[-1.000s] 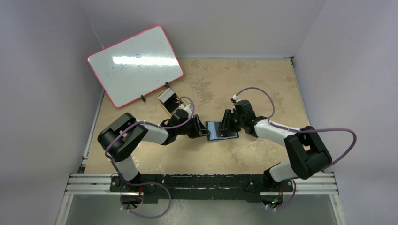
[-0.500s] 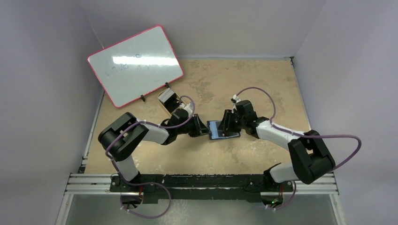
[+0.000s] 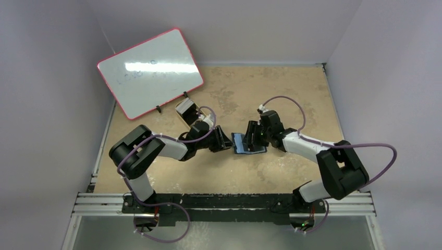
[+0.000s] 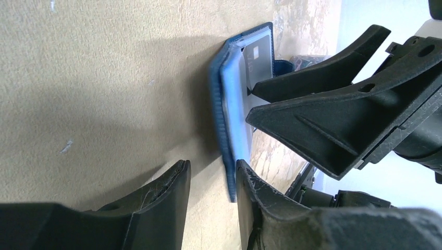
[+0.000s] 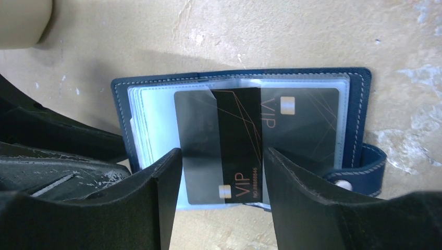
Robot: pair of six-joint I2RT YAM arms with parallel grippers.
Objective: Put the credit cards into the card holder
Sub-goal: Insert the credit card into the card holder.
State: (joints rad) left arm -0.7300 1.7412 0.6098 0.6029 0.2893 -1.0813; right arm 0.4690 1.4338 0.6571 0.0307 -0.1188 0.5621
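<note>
Right fingers (image 5: 307,203) wider; card (image 5: 221,140) perhaps half-sleeved.

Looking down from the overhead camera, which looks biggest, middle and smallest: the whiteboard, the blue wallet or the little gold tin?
1. Whiteboard, by far the largest.
2 and 3. The wallet and the gold tin look about alike. The wallet is partly covered, so I won't rank them.

Card holder (image 5: 120,104): navy outer, pale stitching; light-blue glossy pockets inside.
Credit cards (image 5: 229,140): dk grey-black, thin copper line pattern, copper "VIP" lettering.
Table (image 3: 292,94): tan, mottled w/ pale patches.
Whiteboard (image 3: 151,73): white, red rim.
Left tool (image 4: 211,169), right tool (image 5: 223,156): black.
</note>
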